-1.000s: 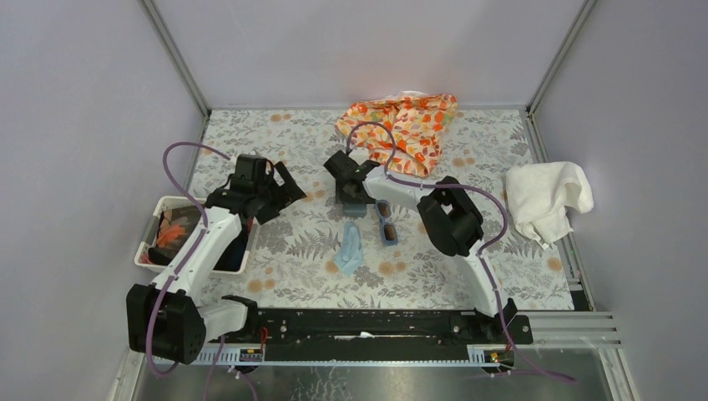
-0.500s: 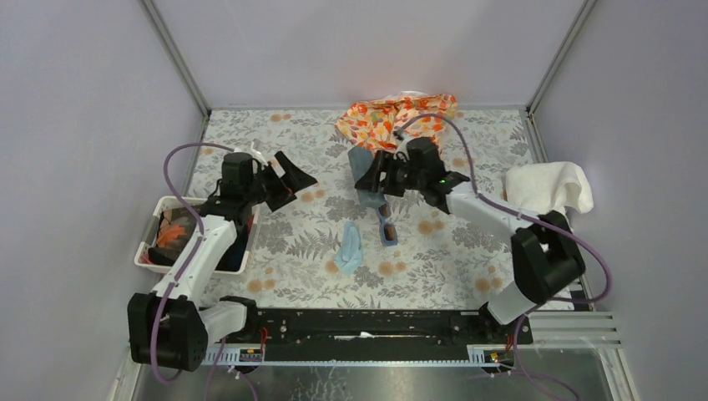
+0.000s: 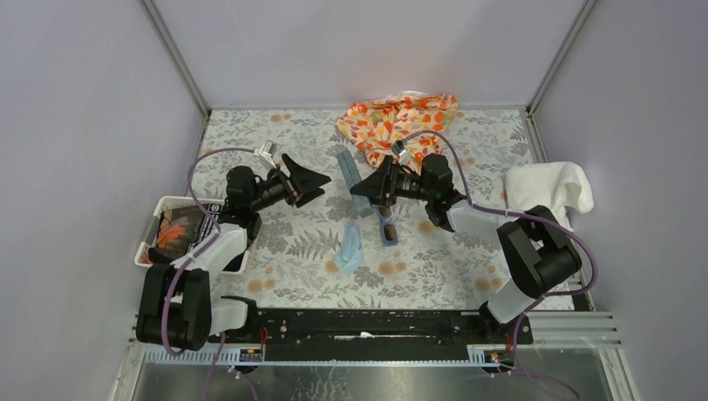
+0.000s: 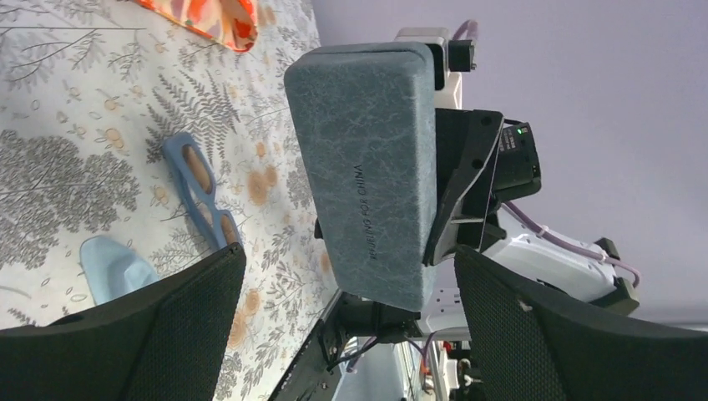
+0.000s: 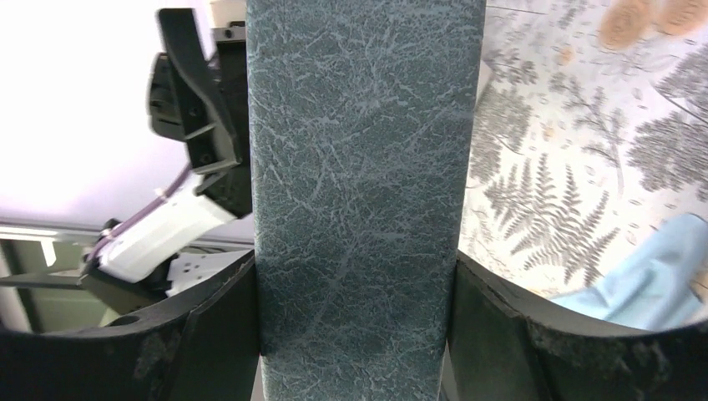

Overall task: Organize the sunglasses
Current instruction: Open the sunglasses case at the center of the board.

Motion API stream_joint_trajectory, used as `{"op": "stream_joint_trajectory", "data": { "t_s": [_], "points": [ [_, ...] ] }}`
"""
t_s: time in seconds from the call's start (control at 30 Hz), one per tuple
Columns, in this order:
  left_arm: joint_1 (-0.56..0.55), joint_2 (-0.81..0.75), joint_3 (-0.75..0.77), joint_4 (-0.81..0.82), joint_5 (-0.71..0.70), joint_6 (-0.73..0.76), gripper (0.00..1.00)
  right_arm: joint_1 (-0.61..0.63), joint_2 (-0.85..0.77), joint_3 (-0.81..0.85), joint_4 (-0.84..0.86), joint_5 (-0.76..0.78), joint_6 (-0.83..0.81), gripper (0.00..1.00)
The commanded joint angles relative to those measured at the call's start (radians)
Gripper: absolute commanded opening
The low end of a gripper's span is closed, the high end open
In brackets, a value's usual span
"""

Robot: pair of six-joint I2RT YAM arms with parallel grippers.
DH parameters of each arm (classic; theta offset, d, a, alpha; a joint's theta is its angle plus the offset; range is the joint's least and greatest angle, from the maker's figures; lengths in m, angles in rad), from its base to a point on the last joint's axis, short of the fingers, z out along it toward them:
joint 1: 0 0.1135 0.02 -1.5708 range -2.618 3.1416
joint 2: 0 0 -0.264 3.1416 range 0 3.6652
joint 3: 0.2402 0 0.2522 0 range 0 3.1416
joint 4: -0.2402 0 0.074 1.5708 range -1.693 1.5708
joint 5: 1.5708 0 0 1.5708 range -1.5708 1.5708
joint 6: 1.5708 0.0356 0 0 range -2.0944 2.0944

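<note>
As it hangs midair, case [image 3: 348, 170]: clenched in right gripper [image 3: 372, 189].
Left gripper [image 3: 307, 177]: released, left of case.
Sunglasses [image 3: 386, 224]: on table [image 3: 292, 251], right of cloth [image 3: 350, 248].

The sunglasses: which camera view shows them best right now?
The left wrist view: the sunglasses lie on the table, frame and both lenses clear. The top view shows them small, near the right gripper. The right wrist view misses them; the case fills it.
</note>
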Motion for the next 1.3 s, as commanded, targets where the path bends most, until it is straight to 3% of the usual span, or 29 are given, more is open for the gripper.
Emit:
{"op": "stream_joint_trajectory", "data": {
  "t_s": [0.0, 0.27, 0.47, 1.07, 1.17, 1.27],
  "points": [
    [-0.004, 0.055, -0.016, 0.285, 0.072, -0.136, 0.99, -0.003, 0.007, 0.021, 0.258, -0.076, 0.141, 0.44],
    [-0.026, 0.119, 0.016, 0.453, 0.068, -0.230, 0.99, -0.001, 0.032, 0.014, 0.327, -0.082, 0.209, 0.45],
    [-0.094, 0.183, 0.071, 0.453, 0.072, -0.199, 0.99, 0.016, 0.058, 0.009, 0.387, -0.080, 0.251, 0.45],
    [-0.098, 0.270, 0.103, 0.544, 0.054, -0.259, 0.98, 0.068, 0.067, 0.011, 0.368, -0.083, 0.235, 0.45],
    [-0.098, 0.263, 0.095, 0.542, 0.047, -0.260, 0.87, 0.067, 0.072, 0.004, 0.389, -0.080, 0.254, 0.45],
    [-0.098, 0.245, 0.094, 0.501, 0.037, -0.247, 0.69, 0.067, 0.092, -0.005, 0.440, -0.075, 0.303, 0.45]
  ]
}}
